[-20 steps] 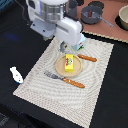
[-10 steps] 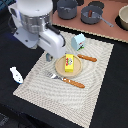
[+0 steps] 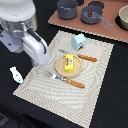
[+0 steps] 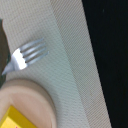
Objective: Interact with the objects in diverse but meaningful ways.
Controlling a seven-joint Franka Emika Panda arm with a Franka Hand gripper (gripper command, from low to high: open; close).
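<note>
Fork (image 3: 65,79) and plate (image 3: 60,67) crowd mid-mat; placemat (image 3: 95,95) corner lies open

Woven cloth-like placemat (image 3: 85,75) is looking matt and ribbed. Fork (image 4: 26,55) is showing shiny metal tines, wood-like brown handle. Plate (image 4: 35,102) is looking smooth, matt beige. Yellow pack (image 3: 69,62) is looking glossy.

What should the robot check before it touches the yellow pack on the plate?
1. Yellow pack lies flat on the plate: ok.
2. Nothing sits on top of the pack: ok.
3. Fork lies beside the plate, not on it: ok.
4. Knife lies on the plate's other side, clear of the pack: ok.
5. Little blue box stands apart from the plate: ok.
6. Gripper open and ready: cannot tell, the arm hides it.
</note>
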